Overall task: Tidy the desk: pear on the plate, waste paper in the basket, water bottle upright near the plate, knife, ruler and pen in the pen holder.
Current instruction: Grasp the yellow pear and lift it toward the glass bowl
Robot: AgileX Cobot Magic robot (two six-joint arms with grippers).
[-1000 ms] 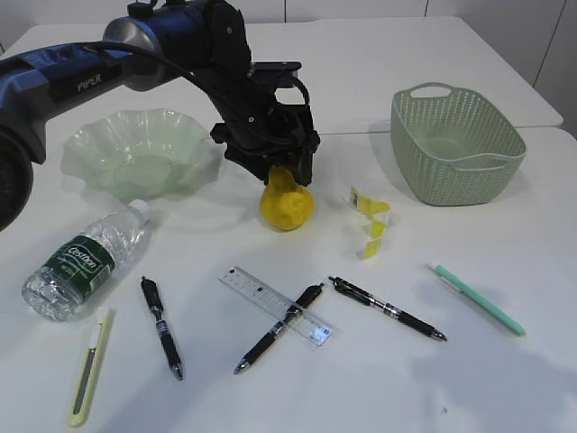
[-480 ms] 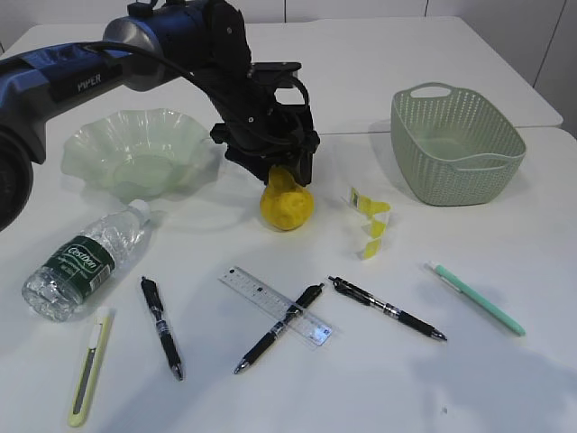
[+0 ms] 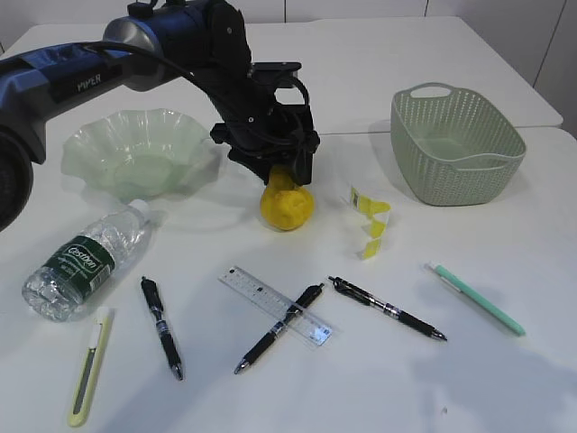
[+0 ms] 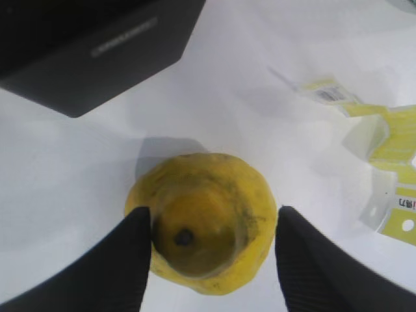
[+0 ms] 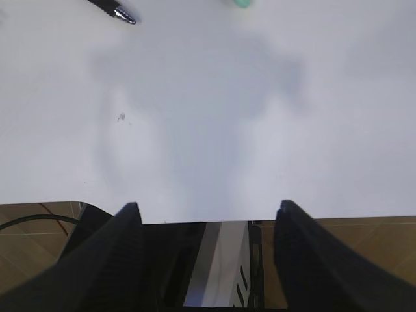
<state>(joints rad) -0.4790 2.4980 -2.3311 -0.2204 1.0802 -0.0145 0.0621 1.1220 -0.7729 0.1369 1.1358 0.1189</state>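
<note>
- Exterior view, far left: a yellow-green box knife (image 3: 88,368) lies flat at the front of the white table (image 3: 451,388), and beside it a clear, ribbed water bottle (image 3: 83,262) with a green label lies on its side.
- Behind the bottle sits the plate (image 3: 137,152), pale green glass with a wavy, frilled rim.
- Moving in: a black pen (image 3: 162,327), then a clear ruler (image 3: 276,305) with a second black pen (image 3: 278,327) lying across it.
- Centre stage, the left gripper (image 4: 211,253) is down over the pear (image 4: 207,246); its black fingers (image 4: 127,260) stand apart, one on each side of the fruit, the left one against the skin, the right one with a sliver of table showing. Not lifted; the pear stands on the table.
- That pear is yellow, bumpy, speckled brown, with a dark stem dimple on top.
- Just right, a curled strip of yellow and white waste paper (image 3: 370,219).
- Further right: a third black pen (image 3: 388,309), a mint-green pen (image 3: 476,299), and the woven sage-green basket (image 3: 456,144) with a handle slot.
- Right wrist view: the right gripper (image 5: 211,247) hangs over the table's front edge, fingers wide apart, holding nothing.
</note>
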